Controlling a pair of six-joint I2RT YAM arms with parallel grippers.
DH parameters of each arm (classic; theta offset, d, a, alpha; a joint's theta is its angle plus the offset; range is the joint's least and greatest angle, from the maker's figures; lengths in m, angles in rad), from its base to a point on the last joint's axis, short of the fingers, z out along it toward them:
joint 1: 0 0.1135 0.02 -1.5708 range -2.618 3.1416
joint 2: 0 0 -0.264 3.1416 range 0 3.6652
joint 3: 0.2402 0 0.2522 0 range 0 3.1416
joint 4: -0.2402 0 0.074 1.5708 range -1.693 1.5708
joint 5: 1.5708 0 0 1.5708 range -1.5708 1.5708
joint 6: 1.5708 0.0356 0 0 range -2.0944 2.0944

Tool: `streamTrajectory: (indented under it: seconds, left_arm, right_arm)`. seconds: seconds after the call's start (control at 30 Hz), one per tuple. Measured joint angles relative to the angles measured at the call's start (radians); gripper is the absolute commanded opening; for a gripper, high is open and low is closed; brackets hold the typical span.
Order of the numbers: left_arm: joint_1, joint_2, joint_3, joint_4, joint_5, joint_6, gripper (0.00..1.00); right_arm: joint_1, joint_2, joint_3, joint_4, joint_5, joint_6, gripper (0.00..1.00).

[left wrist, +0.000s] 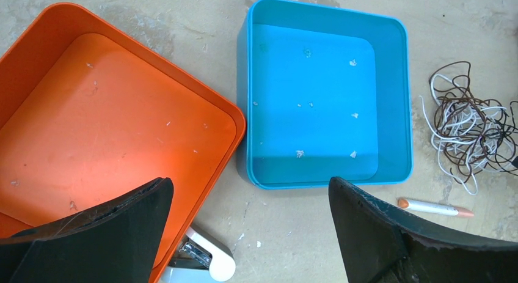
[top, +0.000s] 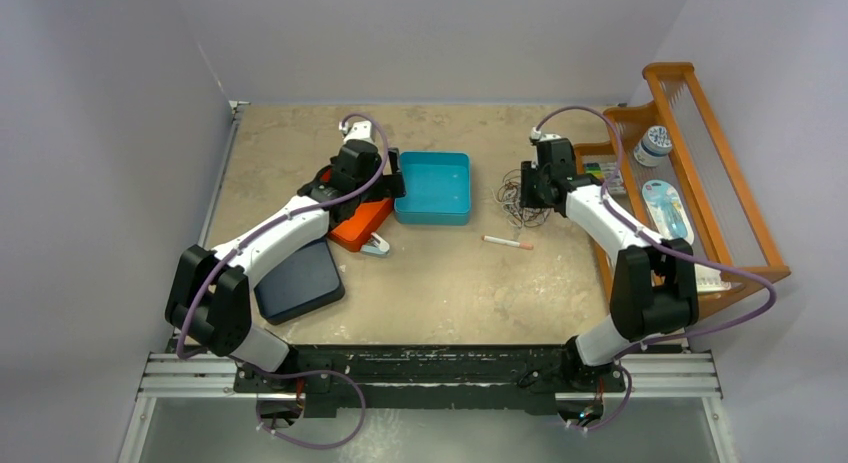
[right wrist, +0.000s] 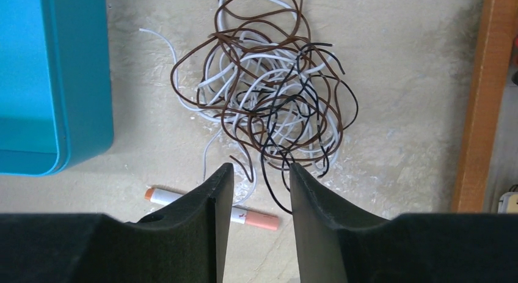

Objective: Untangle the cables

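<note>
The cables (top: 520,201) lie as one tangled bundle of brown, white and black wires on the table, right of the blue tray (top: 433,219). The bundle also shows in the left wrist view (left wrist: 470,127) and the right wrist view (right wrist: 269,93). My right gripper (top: 527,188) hovers over the bundle's near edge; in its own view (right wrist: 261,168) the jaws stand partly apart, with loose black and brown wire ends in the gap and not pinched. My left gripper (top: 385,178) is wide open and empty (left wrist: 250,188) above bare table between the orange tray (left wrist: 241,121) and the blue tray (left wrist: 244,112).
A white-and-orange pen (top: 508,243) lies near the bundle's front (right wrist: 259,220). A white stapler (left wrist: 211,258) sits by the orange tray (top: 362,231). A dark blue lid (top: 300,281) lies front left. A wooden rack (top: 700,133) with items lines the right edge (right wrist: 485,99).
</note>
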Motion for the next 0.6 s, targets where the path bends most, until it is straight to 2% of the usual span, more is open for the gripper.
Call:
streamTrajectory:
  seconds: [0.2,0.37,0.47,0.6]
  left_arm:
    - [0.0,0.0,0.0,0.003,0.002,0.0,0.98]
    - [0.0,0.0,0.0,0.003,0.0,0.001,0.98]
    - [0.002,0.0,0.0,0.003,-0.008,0.002,1.0]
    - [0.005,-0.026,-0.038,0.031,-0.036,0.003,1.0]
  right_arm:
    - [0.002,0.021,0.025,-0.022,0.042,-0.001,0.2]
    - [0.002,0.03,0.04,-0.026,0.057,-0.002,0.1]
    - [0.002,0.031,0.049,-0.024,0.057,-0.003,0.01]
    - [0.002,0.024,0.05,-0.024,0.05,-0.008,0.0]
